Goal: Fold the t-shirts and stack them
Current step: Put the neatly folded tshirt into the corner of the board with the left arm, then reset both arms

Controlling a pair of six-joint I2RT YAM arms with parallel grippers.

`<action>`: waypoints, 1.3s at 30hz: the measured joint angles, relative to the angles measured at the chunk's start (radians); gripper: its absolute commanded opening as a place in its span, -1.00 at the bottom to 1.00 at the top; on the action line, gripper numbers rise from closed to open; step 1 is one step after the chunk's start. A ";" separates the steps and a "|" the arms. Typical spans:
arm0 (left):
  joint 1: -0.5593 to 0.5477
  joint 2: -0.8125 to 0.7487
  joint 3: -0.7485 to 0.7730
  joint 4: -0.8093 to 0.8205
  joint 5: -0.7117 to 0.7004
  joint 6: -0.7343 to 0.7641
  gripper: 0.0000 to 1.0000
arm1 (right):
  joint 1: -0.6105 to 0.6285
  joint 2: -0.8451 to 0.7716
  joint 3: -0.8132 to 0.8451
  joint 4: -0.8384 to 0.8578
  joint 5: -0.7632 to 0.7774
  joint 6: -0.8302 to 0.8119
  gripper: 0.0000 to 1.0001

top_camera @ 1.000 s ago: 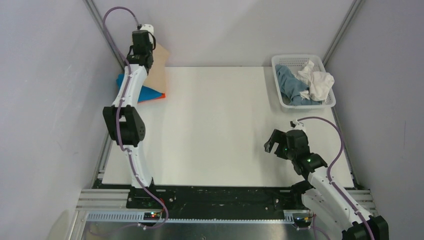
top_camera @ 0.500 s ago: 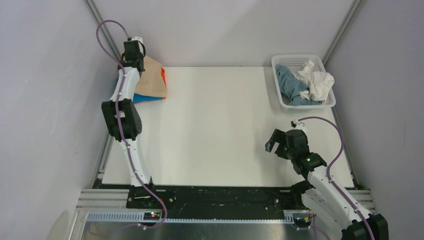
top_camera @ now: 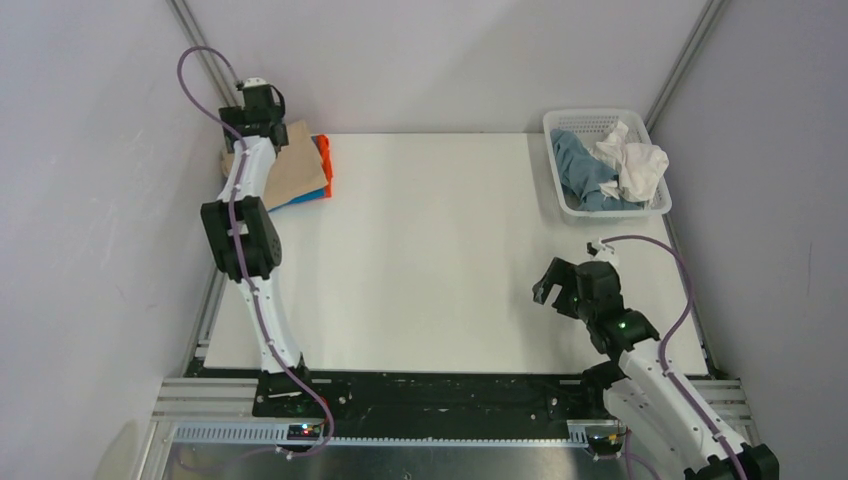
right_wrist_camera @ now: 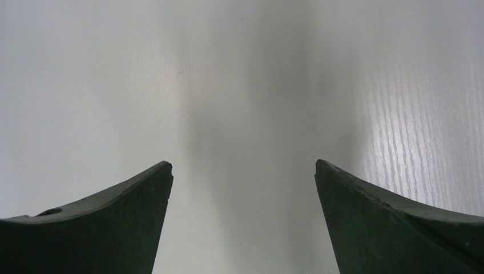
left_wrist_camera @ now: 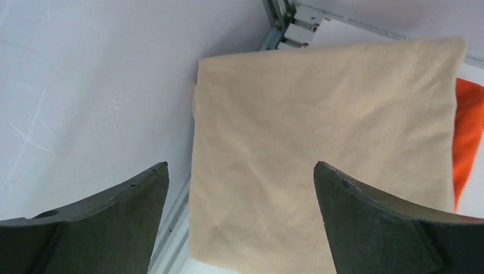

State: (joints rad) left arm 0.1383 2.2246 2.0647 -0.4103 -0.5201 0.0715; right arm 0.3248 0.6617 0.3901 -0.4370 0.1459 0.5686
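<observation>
At the far left corner of the table (top_camera: 430,250) three folded t-shirts lie in a stack. The beige t-shirt (left_wrist_camera: 319,142) is on top, flat and lightly creased, with its left edge close to the side wall (left_wrist_camera: 85,85). The orange t-shirt (top_camera: 324,158) shows as a strip along its right side. The bright blue t-shirt (top_camera: 300,198) peeks out along the stack's near edge.

The left tool (left_wrist_camera: 241,165) hangs over the beige t-shirt with its jaws spread wide, gripping nothing.

At the far right corner a white mesh basket (top_camera: 600,113) holds the white t-shirt (top_camera: 630,160) and the grey-blue t-shirt (top_camera: 580,170). Both are crumpled and unfolded, the white one lying partly over the grey-blue one.

The right tool (right_wrist_camera: 243,162) is over bare table on the near right, well apart from the basket. Its jaws are spread wide and it carries nothing.
</observation>
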 measured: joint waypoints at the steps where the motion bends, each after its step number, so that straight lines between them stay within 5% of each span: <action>1: 0.000 -0.010 -0.013 0.002 0.007 -0.018 0.99 | 0.000 -0.011 0.001 -0.005 -0.003 0.000 0.99; 13: -0.138 -0.335 -0.311 0.016 0.183 -0.261 0.99 | 0.000 -0.097 0.003 -0.058 -0.084 0.007 0.99; 27: -0.792 -1.189 -1.350 0.215 0.103 -0.509 0.99 | -0.006 -0.214 -0.010 -0.095 -0.056 0.024 0.99; 33: -0.823 -1.574 -1.690 0.185 0.050 -0.602 0.99 | -0.008 -0.253 -0.055 -0.097 0.013 0.042 0.99; 39: -0.824 -1.901 -1.801 0.147 -0.029 -0.652 0.99 | -0.009 -0.312 -0.087 -0.079 0.048 0.067 0.98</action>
State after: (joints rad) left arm -0.6853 0.3237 0.2638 -0.2630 -0.5491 -0.5804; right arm 0.3157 0.3500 0.3027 -0.5156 0.1940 0.6353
